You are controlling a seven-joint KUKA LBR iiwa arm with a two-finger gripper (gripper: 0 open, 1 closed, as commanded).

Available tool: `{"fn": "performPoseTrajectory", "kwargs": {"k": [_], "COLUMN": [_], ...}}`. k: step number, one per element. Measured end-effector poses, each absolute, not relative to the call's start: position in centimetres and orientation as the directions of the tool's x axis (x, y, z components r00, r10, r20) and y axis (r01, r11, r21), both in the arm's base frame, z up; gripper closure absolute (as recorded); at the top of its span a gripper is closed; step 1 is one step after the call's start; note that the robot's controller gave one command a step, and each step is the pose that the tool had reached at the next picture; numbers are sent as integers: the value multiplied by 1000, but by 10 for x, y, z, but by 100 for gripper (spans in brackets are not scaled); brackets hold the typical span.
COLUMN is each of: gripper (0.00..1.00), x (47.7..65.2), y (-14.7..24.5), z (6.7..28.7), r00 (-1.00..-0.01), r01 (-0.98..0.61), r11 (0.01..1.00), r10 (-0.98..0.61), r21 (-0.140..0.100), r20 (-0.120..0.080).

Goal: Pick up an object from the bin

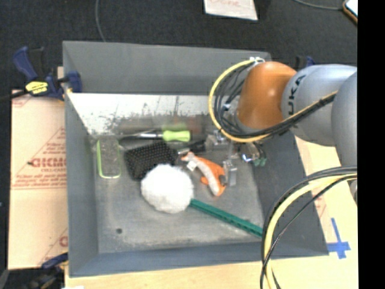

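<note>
Bin (81, 221) of grey sheet metal, sloped walls, the floor scuffed and speckled near the back wall. My arm (322, 101) enters from the right, and the frame edge cuts off its grey casing. An orange dome-shaped cover (264, 95) and a loop of black and yellow cables (218, 104) sit over the wrist and hide the bin's back right corner.

My gripper (224, 161) hangs low at the right of the floor. Its metal parts are silver and partly lost under the cables. I cannot tell whether it is open or closed, nor whether it grips anything.

Nearest item is an orange-and-white tool (210, 174), small and curved, with a plastic look. It lies just beside the gripper on the front side, right of the floor's middle. I cannot confirm contact between them.

A white fluffy ball (167, 187), round and soft, lies at the middle and touches the black bristled brush (149, 158) behind it. A long dark green stick (231, 218) runs from under the ball toward the front right wall. A green-handled tool (173, 135) with a dark shaft lies along the back wall. A clear oblong piece (109, 158) with a green edge rests apart at the left.
</note>
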State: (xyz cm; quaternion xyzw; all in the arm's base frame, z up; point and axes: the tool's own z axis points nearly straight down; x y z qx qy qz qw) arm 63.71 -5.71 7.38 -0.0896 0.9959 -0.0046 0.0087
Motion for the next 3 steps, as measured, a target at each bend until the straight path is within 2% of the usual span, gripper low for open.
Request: {"fn": "performPoseTrajectory", "kwargs": {"k": [1, 2, 3], "gripper": [0, 0, 0], "x": [553, 636, 649], "y": [-37, 30, 39], "z": [72, 73, 74], "r00": [-990, -997, -995], "r01": [136, -71, -97], "r11": [991, 997, 995], "r10": [136, -71, -97], "r21": [-4, -19, -19], "r20": [-22, -2, -11]}}
